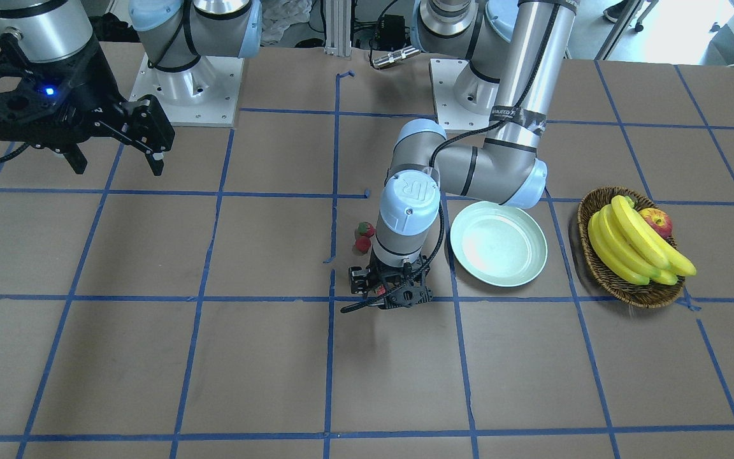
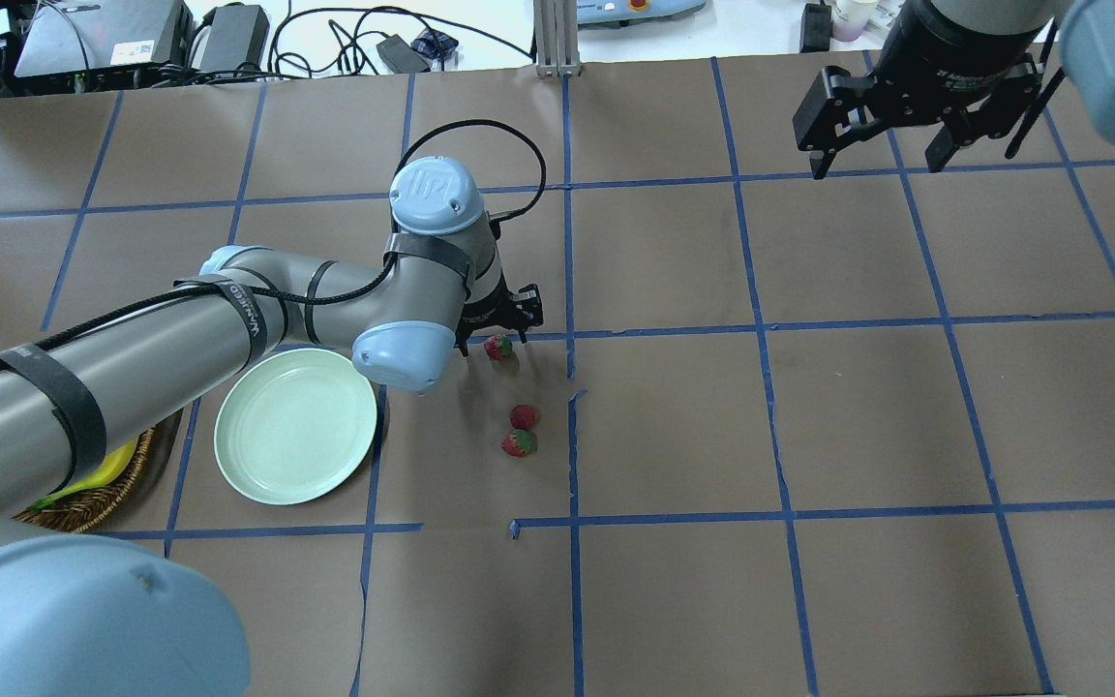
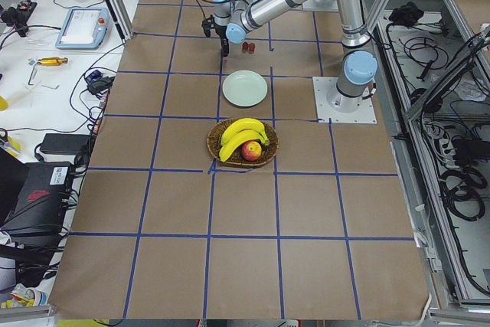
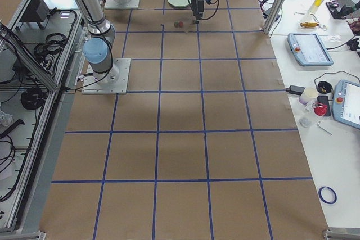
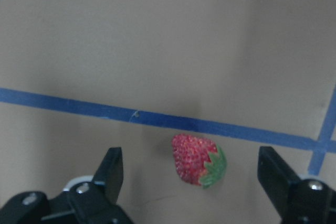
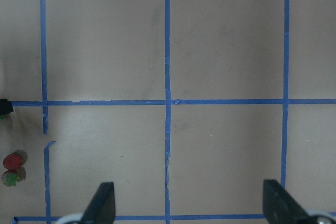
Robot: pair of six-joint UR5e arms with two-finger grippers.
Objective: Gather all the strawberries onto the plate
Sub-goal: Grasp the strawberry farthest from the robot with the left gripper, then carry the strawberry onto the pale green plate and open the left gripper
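Note:
Three small red strawberries lie on the brown table. One strawberry (image 5: 197, 159) (image 2: 497, 347) lies on the table between the open fingers of my left gripper (image 2: 496, 341) (image 5: 191, 163), which is low over it; the fingers do not touch it. The other two strawberries (image 2: 523, 416) (image 2: 519, 443) lie close together a little nearer my base, and also show in the front view (image 1: 365, 229) (image 1: 362, 244). The pale mint-green plate (image 2: 294, 426) (image 1: 498, 242) sits bare beside my left forearm. My right gripper (image 2: 877, 165) (image 1: 118, 167) hangs open and empty high over the far right.
A brown wicker basket (image 1: 634, 293) with bananas (image 1: 634, 245) and a red-yellow apple (image 1: 657, 222) stands beyond the plate on my left. Blue tape lines grid the table. My left arm's wrist overhangs the plate's rim.

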